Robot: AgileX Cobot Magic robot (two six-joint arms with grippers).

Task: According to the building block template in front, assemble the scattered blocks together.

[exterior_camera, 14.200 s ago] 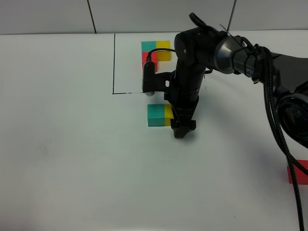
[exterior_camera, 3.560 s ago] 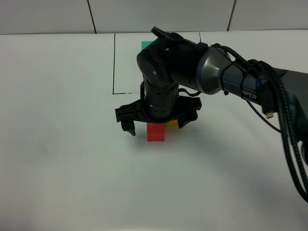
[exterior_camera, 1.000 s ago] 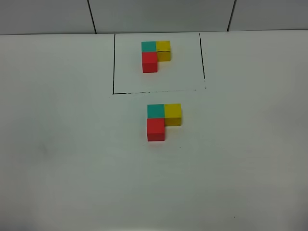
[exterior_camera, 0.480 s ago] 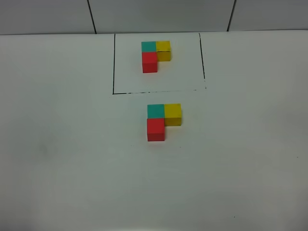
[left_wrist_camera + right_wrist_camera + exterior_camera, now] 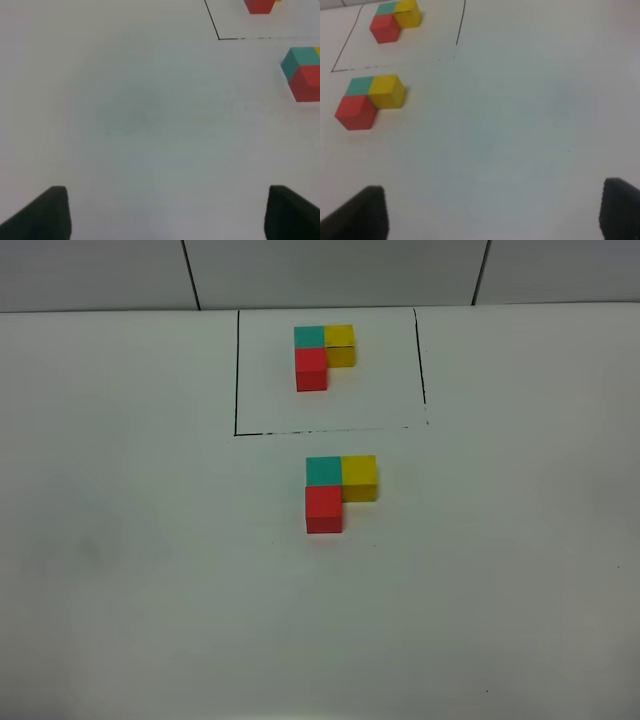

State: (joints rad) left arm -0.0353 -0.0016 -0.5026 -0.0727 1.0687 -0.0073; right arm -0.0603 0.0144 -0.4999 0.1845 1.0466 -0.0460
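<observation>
Exterior high view: the building block template (image 5: 324,356) sits inside its black-line rectangle (image 5: 237,370) at upper centre, while the scattered blocks (image 5: 340,491), touching in a matching L, lie just below it. Both the left gripper (image 5: 165,212) and right gripper (image 5: 492,212) hang spread wide, empty.

You see a smooth white matt tabletop (image 5: 150,570) that takes only a soft, diffuse sheen. On it sit three plain matt cubes, seemingly foam or painted wood: the teal cube (image 5: 323,470), the yellow cube (image 5: 359,477) at its 3 o'clock, and the red cube (image 5: 324,508) at its 6 o'clock. The smaller framed teal, yellow and red trio (image 5: 322,355) looks equally dull. At your wrist views, the matt black fingertips (image 5: 47,212) (image 5: 362,212) show no shine.
</observation>
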